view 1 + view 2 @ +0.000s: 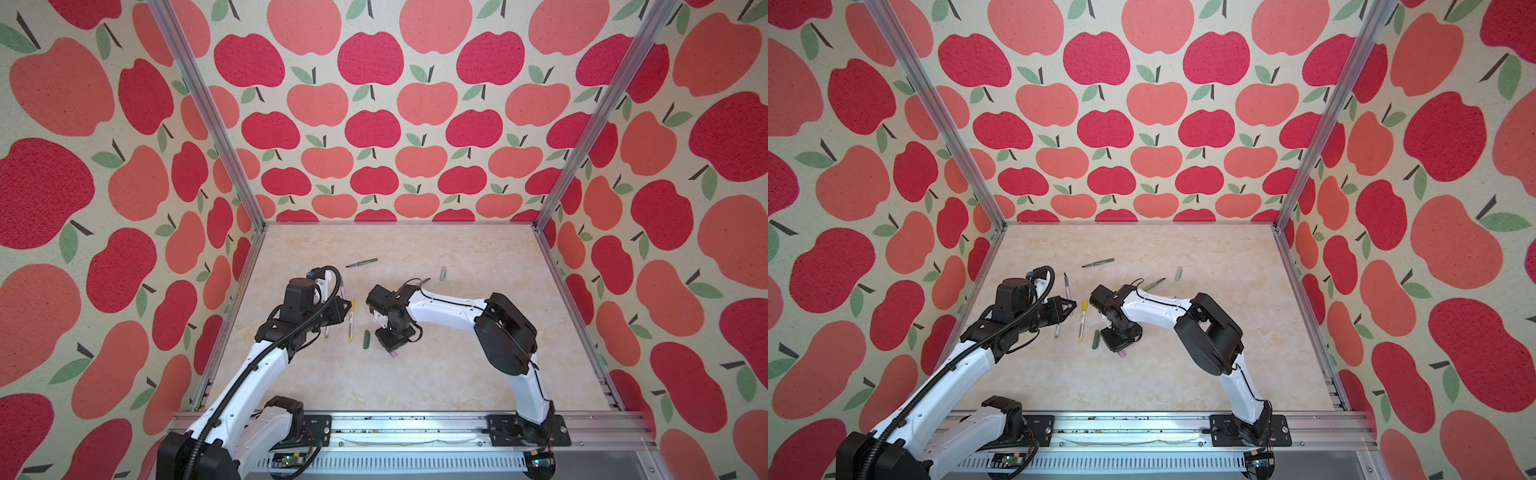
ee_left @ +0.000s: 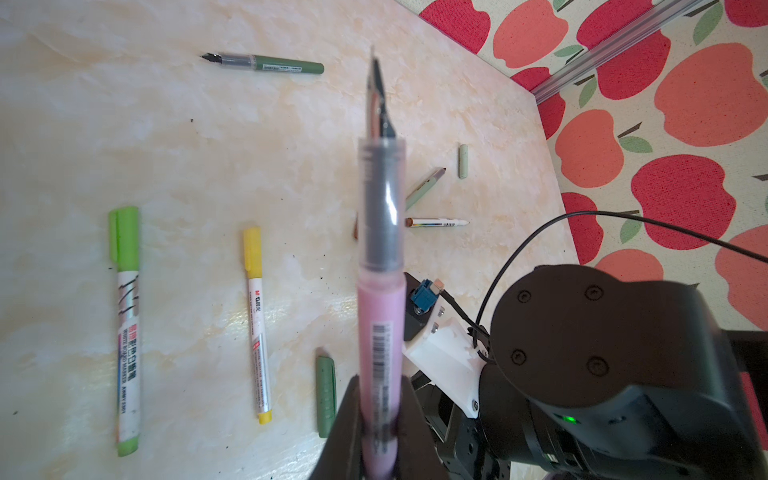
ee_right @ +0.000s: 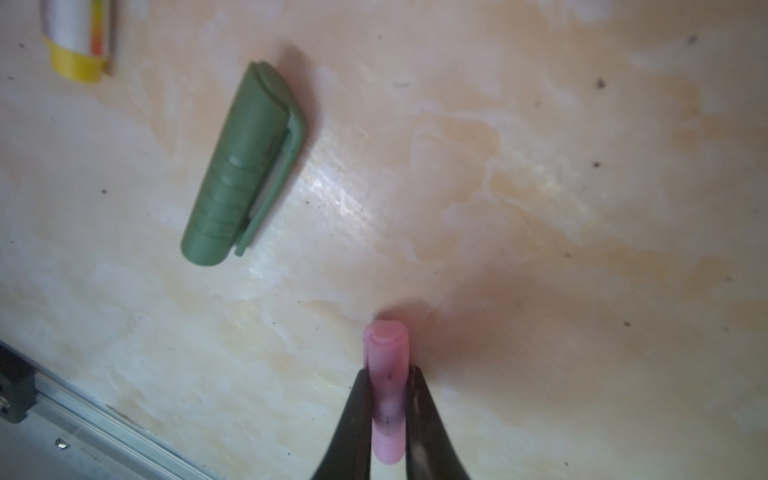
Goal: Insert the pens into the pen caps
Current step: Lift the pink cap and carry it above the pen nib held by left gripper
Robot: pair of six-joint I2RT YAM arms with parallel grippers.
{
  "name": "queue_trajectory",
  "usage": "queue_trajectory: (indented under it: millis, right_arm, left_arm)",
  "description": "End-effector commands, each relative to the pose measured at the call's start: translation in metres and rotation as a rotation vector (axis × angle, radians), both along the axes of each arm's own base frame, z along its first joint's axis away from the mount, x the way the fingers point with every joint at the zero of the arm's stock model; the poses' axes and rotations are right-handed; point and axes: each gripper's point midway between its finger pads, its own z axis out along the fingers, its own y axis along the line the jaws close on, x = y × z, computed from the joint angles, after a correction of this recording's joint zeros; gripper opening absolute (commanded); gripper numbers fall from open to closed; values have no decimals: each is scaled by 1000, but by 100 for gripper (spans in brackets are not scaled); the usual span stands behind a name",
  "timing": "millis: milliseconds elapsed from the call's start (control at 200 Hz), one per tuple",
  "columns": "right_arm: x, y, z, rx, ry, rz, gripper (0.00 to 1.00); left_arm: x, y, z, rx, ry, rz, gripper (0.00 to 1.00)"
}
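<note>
My left gripper (image 2: pixel 381 380) is shut on a pink pen (image 2: pixel 381 316), holding its barrel above the table with the dark tip pointing away; in both top views the gripper (image 1: pixel 1073 305) is left of centre. My right gripper (image 3: pixel 389 374) is shut on the pink pen cap (image 3: pixel 387 353), low over the table; the cap's end (image 1: pixel 392 355) shows beneath the wrist. A dark green pen cap (image 3: pixel 241 166) (image 1: pixel 1096 339) lies just beside it. A dark green pen (image 2: pixel 266 63) lies farther back, and a pale sage pen (image 2: pixel 424 187) lies near a pale sage cap (image 2: pixel 464 161).
A lime-capped white pen (image 2: pixel 126 328) and a yellow-capped white pen (image 2: pixel 257 324) lie side by side under my left arm. A white pen with a brown end (image 2: pixel 436 222) lies by the right arm. Apple-print walls and metal posts (image 1: pixel 208 108) enclose the marble table (image 1: pixel 457 374).
</note>
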Motion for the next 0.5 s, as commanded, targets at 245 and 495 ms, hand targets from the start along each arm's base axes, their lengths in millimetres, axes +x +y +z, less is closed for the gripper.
queue_trajectory:
  millis: [245, 495]
  right_arm:
    - [54, -18, 46, 148, -128, -162, 9]
    - [104, -27, 102, 360, -196, -350, 6]
  left_arm:
    - [5, -18, 8, -13, -26, -84, 2]
    - [-3, -51, 7, -23, -48, -231, 1]
